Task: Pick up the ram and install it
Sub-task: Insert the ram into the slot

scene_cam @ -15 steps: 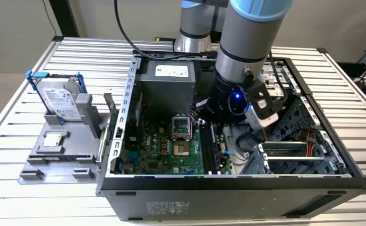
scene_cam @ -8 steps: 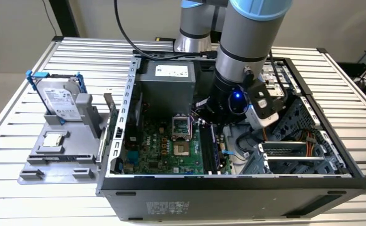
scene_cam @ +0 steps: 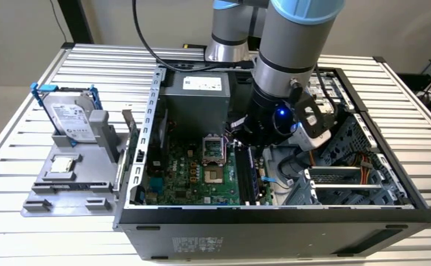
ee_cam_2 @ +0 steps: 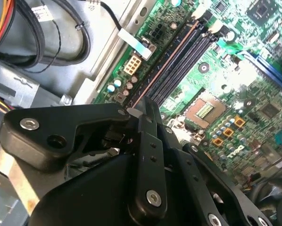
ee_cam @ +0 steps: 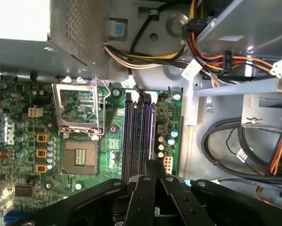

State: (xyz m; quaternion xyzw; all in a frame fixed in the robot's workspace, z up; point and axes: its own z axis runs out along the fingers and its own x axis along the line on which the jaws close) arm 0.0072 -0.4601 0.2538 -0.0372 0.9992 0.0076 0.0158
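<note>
Ram [scene_cam: 250, 173] looks stood on edge in the motherboard's memory slots [ee_cam: 138, 132], gripper [ee_cam_2: 148, 107] pinched narrow on its top edge, light stiff board but fragile, so I'd grip the long edges, not the chips

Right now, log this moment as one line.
gripper: down inside computer case | over memory slots | hard drive, processor: on side tray
</note>
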